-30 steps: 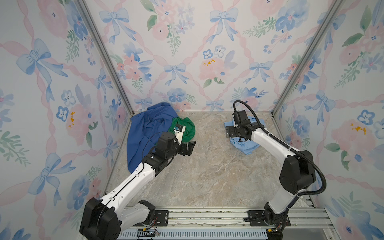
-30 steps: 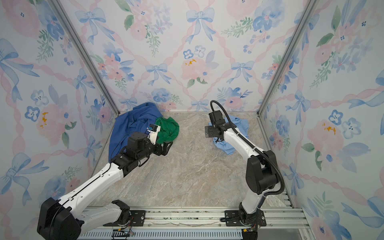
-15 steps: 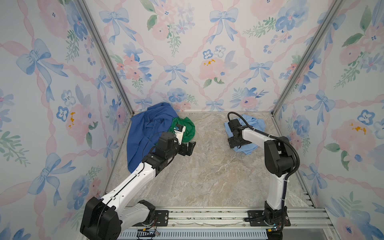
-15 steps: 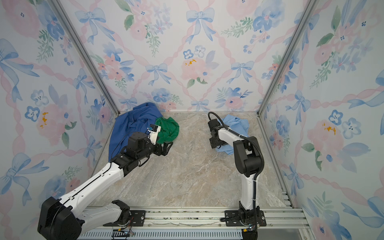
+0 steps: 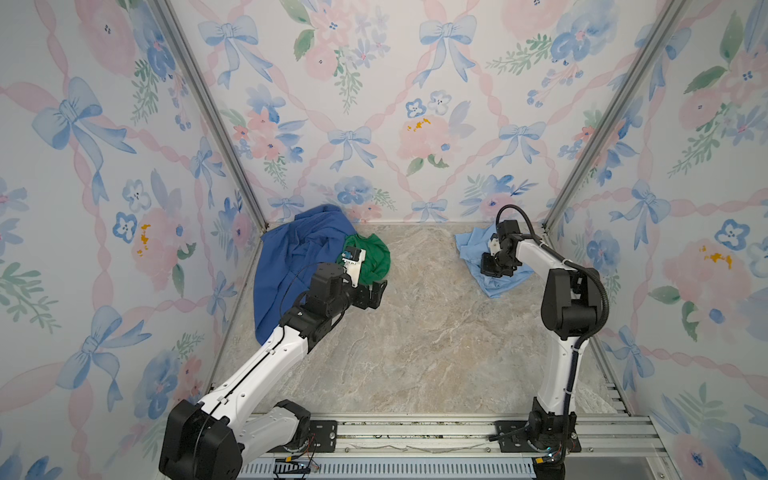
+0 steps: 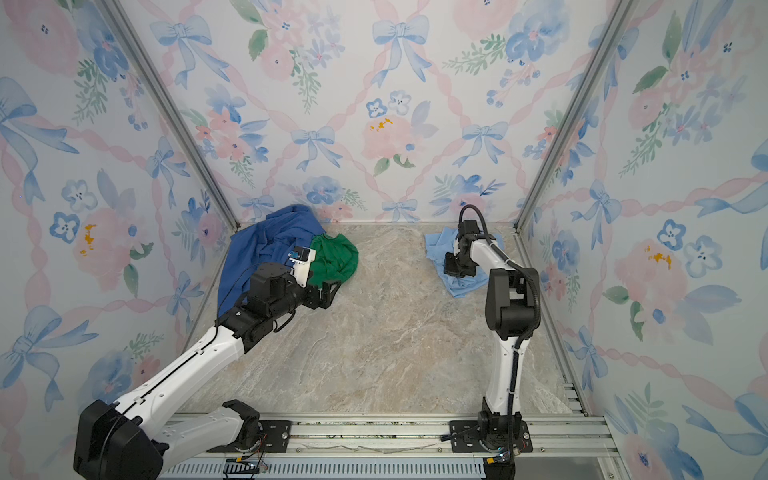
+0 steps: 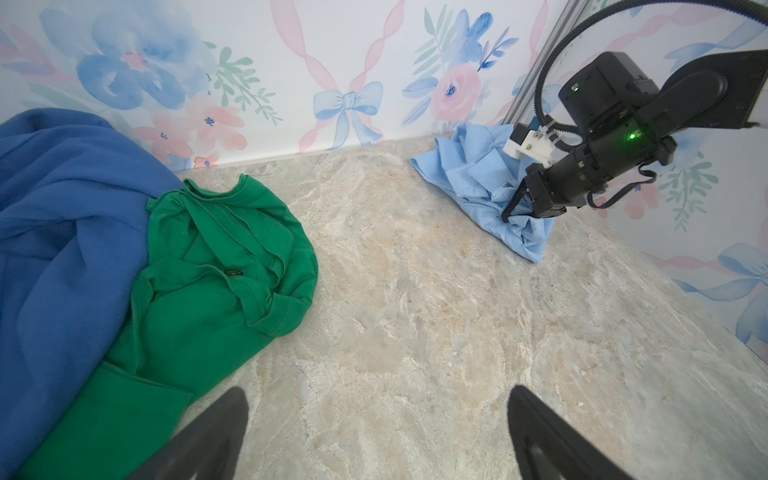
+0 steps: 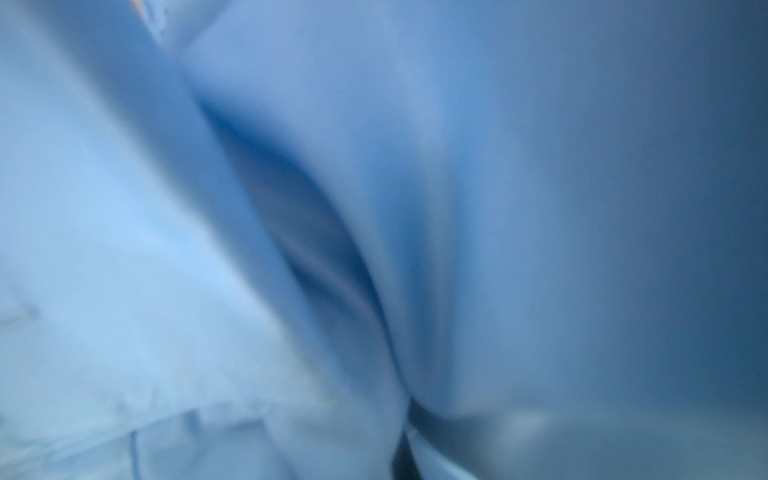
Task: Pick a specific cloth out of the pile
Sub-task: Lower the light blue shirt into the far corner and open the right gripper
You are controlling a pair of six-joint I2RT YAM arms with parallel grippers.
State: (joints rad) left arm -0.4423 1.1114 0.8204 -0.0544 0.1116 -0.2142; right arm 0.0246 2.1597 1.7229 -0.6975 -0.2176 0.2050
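While the cloth (image 5: 469, 245) is pinched beneath the right gripper (image 5: 491, 272), the left gripper (image 7: 376, 395) is held spread, well apart.

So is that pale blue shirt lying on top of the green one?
No, the pale blue shirt lies by itself near the right wall, with bare table between it and the green garment.
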